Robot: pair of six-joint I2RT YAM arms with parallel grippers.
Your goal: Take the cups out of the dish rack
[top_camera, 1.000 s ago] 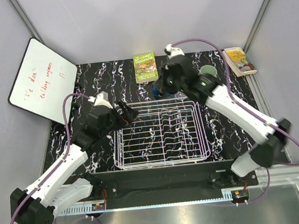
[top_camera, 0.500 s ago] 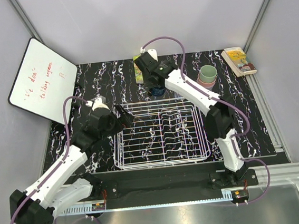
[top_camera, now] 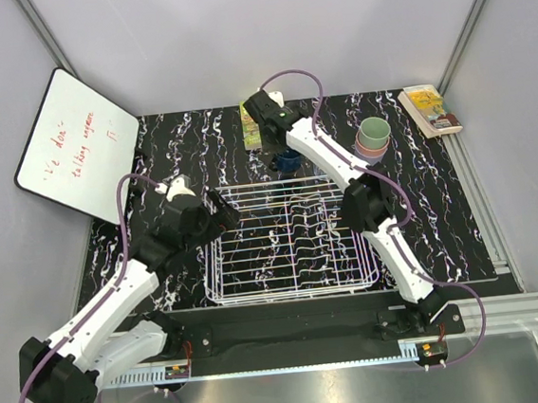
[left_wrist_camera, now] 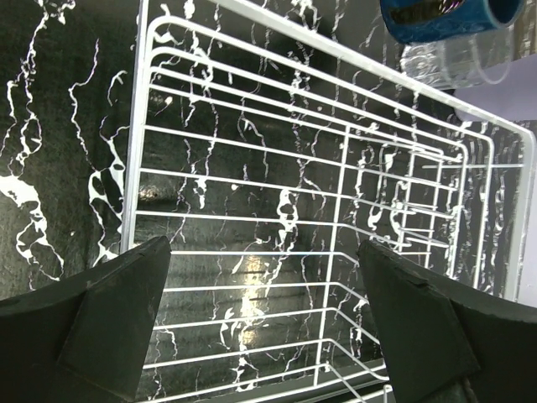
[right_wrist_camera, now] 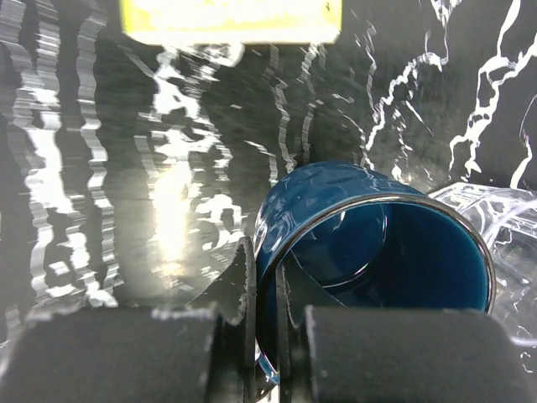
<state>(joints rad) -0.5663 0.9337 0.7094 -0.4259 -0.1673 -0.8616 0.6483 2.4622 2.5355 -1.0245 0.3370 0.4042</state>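
Observation:
The white wire dish rack [top_camera: 288, 247] sits mid-table, and no cup shows inside it. Behind its far edge my right gripper [right_wrist_camera: 264, 260] is shut on the rim of the dark blue cup [right_wrist_camera: 377, 243], one finger inside and one outside. That cup [top_camera: 286, 162] is tipped with its mouth toward the wrist camera. A clear glass cup [right_wrist_camera: 503, 227] lies right beside it. A pale green cup stacked in a pink one [top_camera: 373, 138] stands at the back right. My left gripper [left_wrist_camera: 268, 319] hangs open over the rack's left end [left_wrist_camera: 252, 210], holding nothing.
A green and yellow book [top_camera: 254, 127] lies at the back just beyond the right wrist. Another book [top_camera: 430, 110] lies at the far right corner. A whiteboard [top_camera: 75, 144] leans at the left. The right arm stretches diagonally over the rack's right half.
The right arm has lowered its wrist beside the green book, and its elbow now lies over the rack. The blue cup and left arm have hardly moved.

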